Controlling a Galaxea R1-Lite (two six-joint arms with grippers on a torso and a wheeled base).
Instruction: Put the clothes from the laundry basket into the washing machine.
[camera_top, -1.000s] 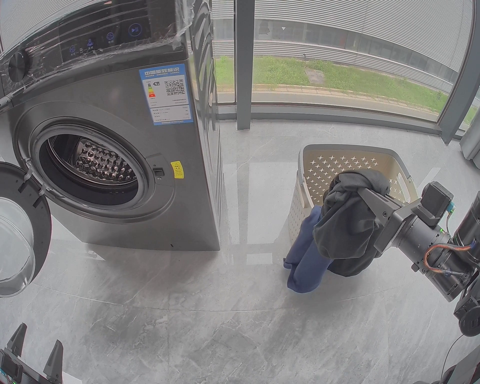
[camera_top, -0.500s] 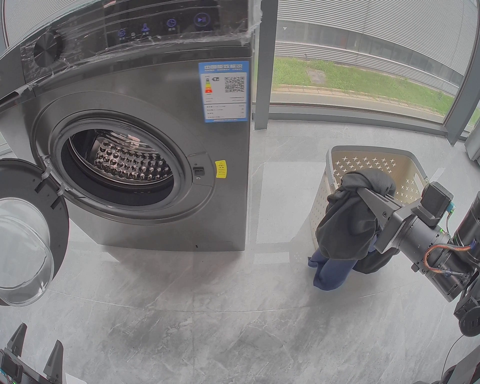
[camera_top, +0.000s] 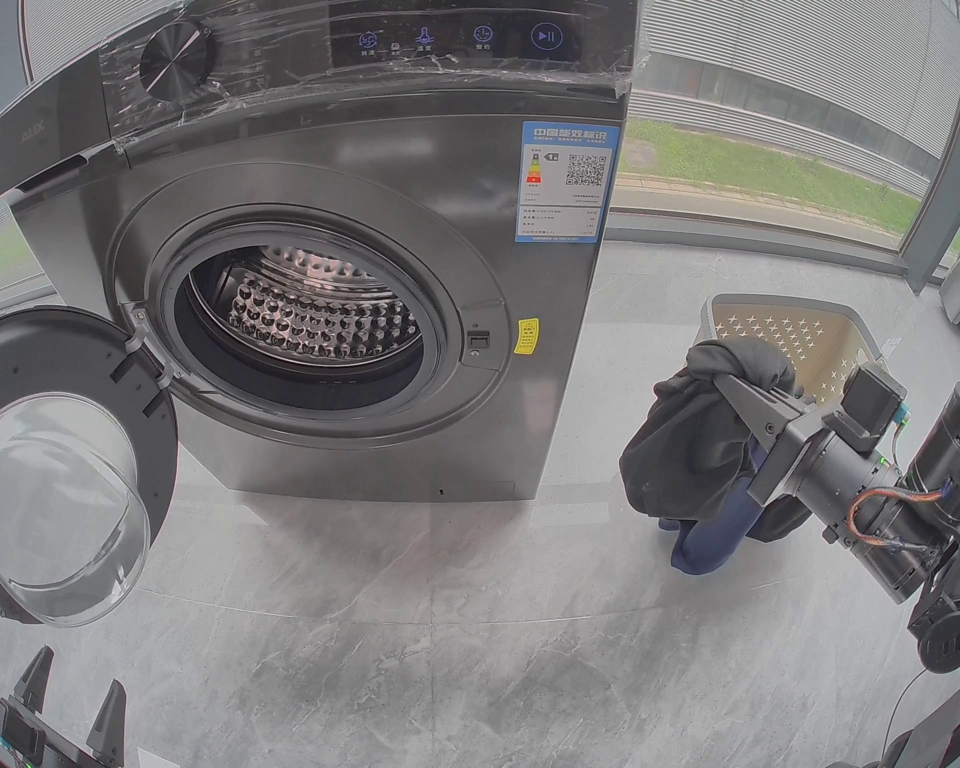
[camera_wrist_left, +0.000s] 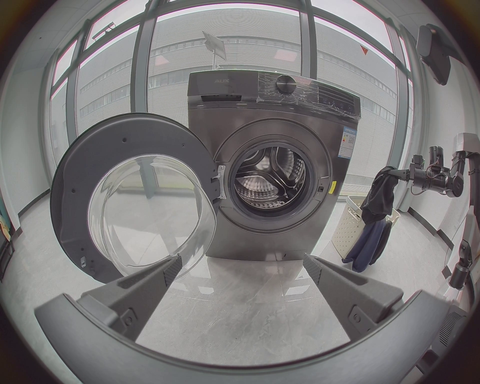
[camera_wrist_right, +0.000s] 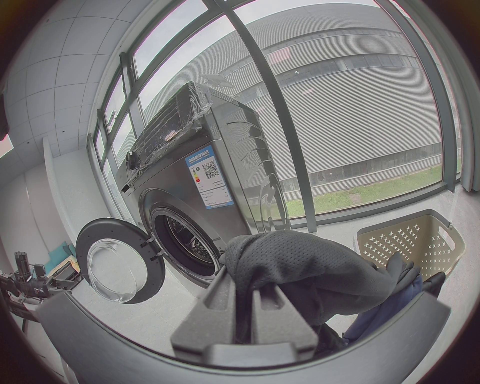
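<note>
The dark grey garment (camera_top: 690, 440), a soft matte knit with a fine mesh weave, hangs bunched from the right end effector (camera_top: 728, 385), which is pinched tight on its top fold. A limp blue garment (camera_top: 715, 540) dangles beneath it, off the floor, just beside the laundry basket (camera_top: 800, 330) (beige plastic, star-punched walls). By my reading the lift is done; the carry and drop remain. The washing machine (camera_top: 400, 160) stands with its round glass-bowled door (camera_top: 70, 470) swung wide, and its dimpled steel drum (camera_top: 310, 310) looks empty. The left end effector (camera_wrist_left: 241, 260) sits low, its prongs apart.
</note>
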